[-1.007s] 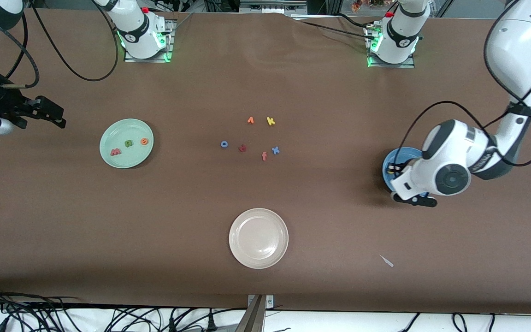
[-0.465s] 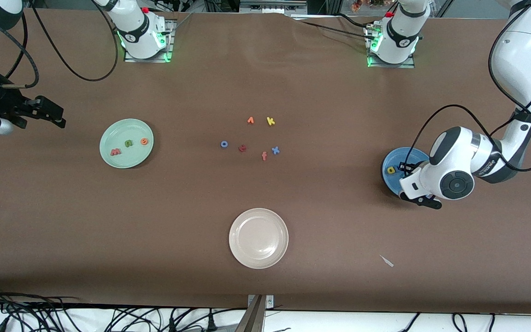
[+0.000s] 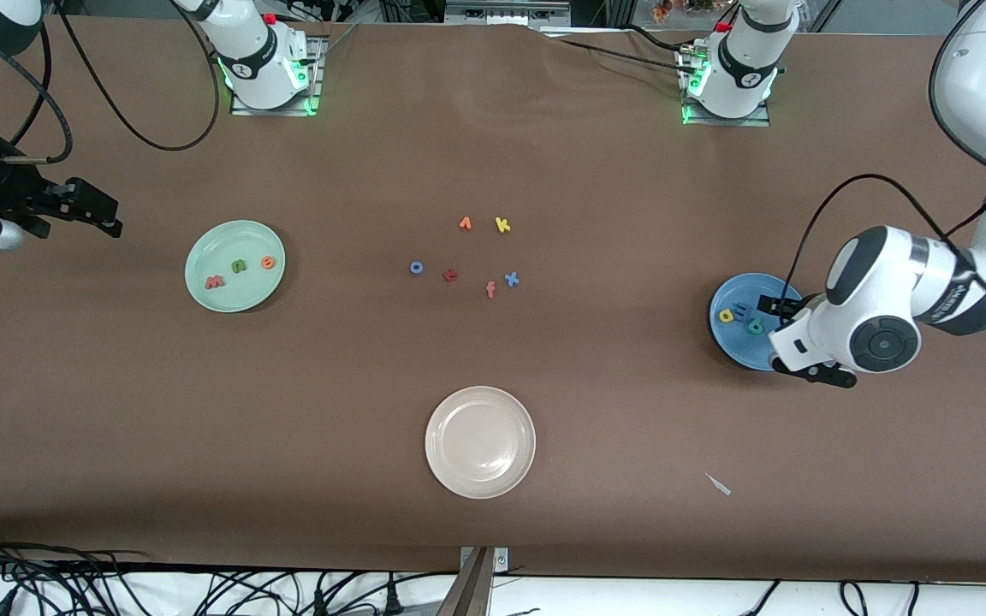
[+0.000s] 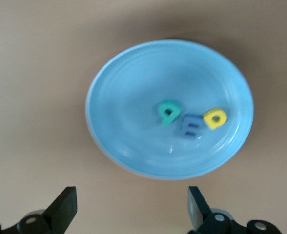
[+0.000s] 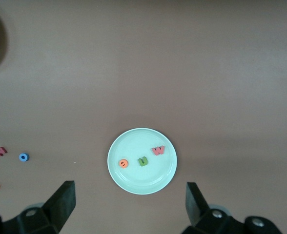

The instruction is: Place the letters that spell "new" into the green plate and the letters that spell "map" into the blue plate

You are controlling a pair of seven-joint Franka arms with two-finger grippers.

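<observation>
Letters for "map" all sit in the blue plate [image 4: 133,83] now: p [image 4: 169,112], m [image 4: 190,127] and a [image 4: 215,118], bunched together, m touching its neighbours. Left tool [image 4: 131,209] hangs at the bottom of the left wrist frame with jaws spread wide and nothing between them, just off the plate's rim; in the front view it sits at the right, over the plate's edge. Right tool [image 5: 129,207] is likewise wide open and empty, waiting over the tabletop's end at the far left of the front frame. Green plate [image 3: 202,295], left of centre, carries w [image 3: 215,281], n [image 3: 239,266] and e [image 3: 267,263]. Both words look done.

Risks from here: the left tool is well above the plate, but a low sideways swing could clip the plate and spill those light pieces. A needless extra pick from the spare letters [image 3: 501,225] at frame centre would spoil the sort. White plate [image 3: 450,470], lower centre, should be left alone.
</observation>
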